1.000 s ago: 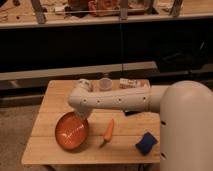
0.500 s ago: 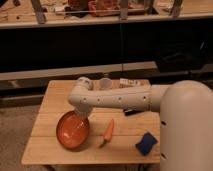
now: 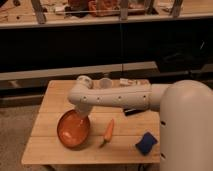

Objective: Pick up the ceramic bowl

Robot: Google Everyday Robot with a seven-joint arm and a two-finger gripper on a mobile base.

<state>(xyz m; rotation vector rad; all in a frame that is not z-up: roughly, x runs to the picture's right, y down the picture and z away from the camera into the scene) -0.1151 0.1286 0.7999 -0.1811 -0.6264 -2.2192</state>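
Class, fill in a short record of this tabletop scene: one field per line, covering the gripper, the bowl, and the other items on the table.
gripper: gripper shut, at the far rim of the ceramic bowl
ceramic bowl: ceramic bowl orange-red, tilted, front-left of the wooden table
carrot: carrot right of the bowl, lying on the table
blue sponge: blue sponge front right
cup: cup whitish, at the back behind the arm
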